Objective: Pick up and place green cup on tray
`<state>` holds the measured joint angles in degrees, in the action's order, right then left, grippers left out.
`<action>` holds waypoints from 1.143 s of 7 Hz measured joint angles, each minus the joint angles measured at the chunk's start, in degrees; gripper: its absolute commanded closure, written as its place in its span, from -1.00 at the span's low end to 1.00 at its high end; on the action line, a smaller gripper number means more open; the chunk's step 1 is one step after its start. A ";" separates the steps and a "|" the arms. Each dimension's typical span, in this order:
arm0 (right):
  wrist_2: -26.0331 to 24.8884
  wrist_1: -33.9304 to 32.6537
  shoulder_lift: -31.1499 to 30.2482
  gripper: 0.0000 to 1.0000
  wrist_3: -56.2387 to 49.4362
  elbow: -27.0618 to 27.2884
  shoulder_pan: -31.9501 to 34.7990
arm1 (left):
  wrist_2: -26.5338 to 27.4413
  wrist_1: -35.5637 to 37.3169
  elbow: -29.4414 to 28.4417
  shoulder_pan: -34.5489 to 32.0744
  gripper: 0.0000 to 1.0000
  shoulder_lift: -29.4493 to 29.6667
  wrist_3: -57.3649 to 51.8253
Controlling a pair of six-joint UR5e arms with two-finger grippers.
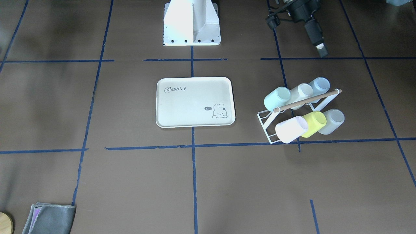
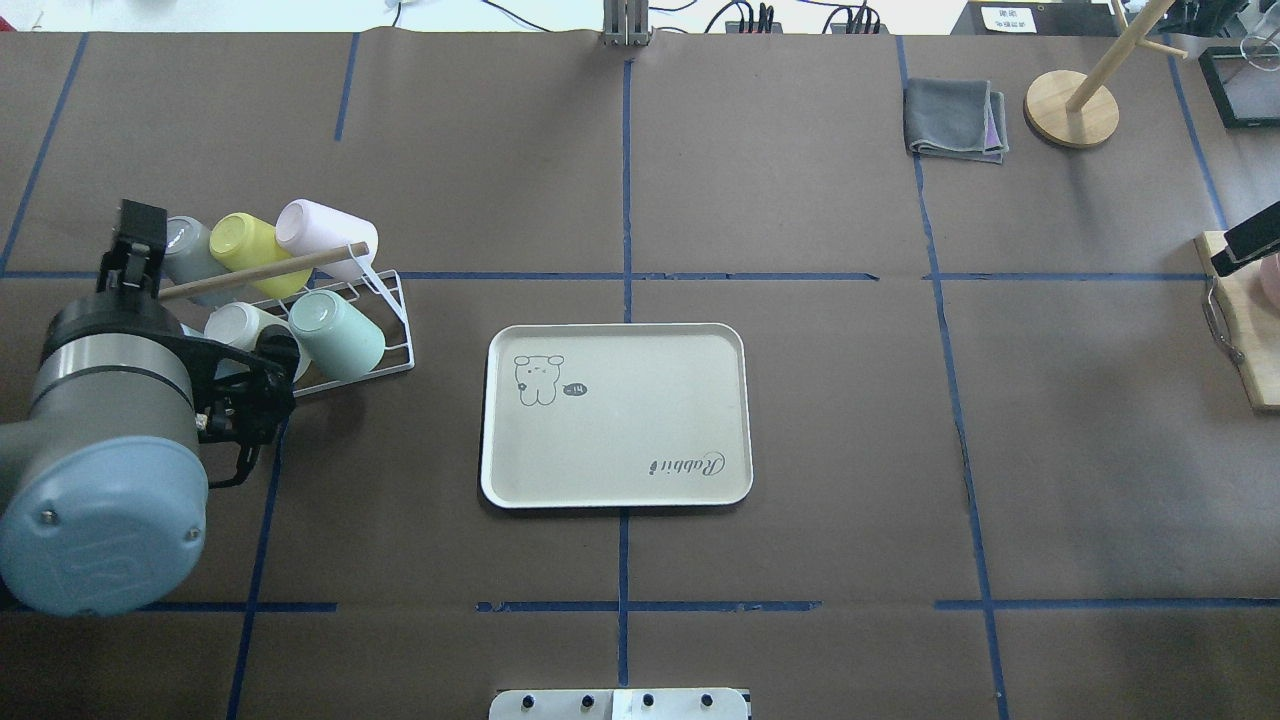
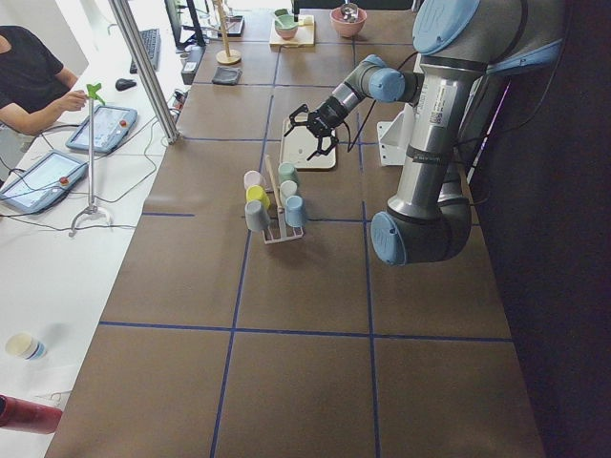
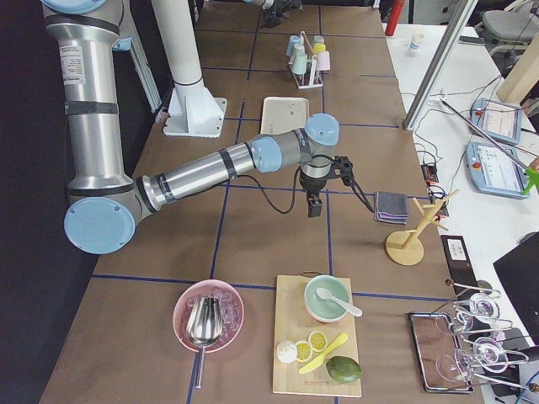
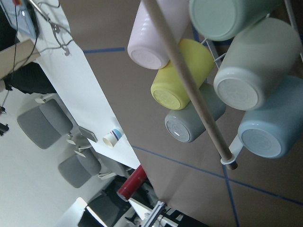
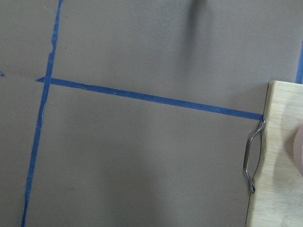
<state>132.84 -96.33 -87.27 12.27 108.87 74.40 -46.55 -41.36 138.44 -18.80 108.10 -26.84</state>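
Note:
The green cup (image 1: 277,98) sits upside down on a white wire rack (image 1: 265,118), at the end nearest the tray; it also shows in the overhead view (image 2: 338,333) and the left wrist view (image 5: 227,16). The cream tray (image 1: 195,97) with the "Rabbit" script lies flat and bare mid-table (image 2: 640,400). My left gripper (image 1: 321,50) hovers over the rack's other end (image 2: 135,230), apart from the cups; its fingers look spread in the left side view (image 3: 307,143). My right gripper (image 2: 1225,258) hangs far off at the table's right end (image 4: 313,210), fingers open and empty.
The rack also holds white (image 1: 300,92), pale blue (image 1: 320,85), pink (image 1: 291,129), yellow (image 1: 313,123) and grey (image 1: 332,121) cups under a wooden rod (image 1: 307,100). A grey cloth (image 2: 955,118), a wooden stand (image 2: 1072,105) and a cutting board (image 2: 1250,340) are at the right.

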 measured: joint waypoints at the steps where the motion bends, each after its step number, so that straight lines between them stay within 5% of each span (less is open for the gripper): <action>1: 0.59 0.03 -0.06 -1.00 -0.06 -0.43 0.03 | 2.79 0.46 -2.55 1.60 -0.99 1.19 -4.75; 4: 1.51 0.09 -0.09 -1.00 -0.07 -0.88 0.04 | 9.17 0.61 -11.45 4.19 -1.00 4.88 -15.70; 8: 2.68 0.09 0.27 -1.00 -0.09 -2.21 0.04 | 13.98 0.16 -18.94 6.82 -1.00 5.70 -16.47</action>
<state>135.52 -96.24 -86.99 12.19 106.66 74.44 -32.57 -41.20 119.50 -11.98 113.80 -43.31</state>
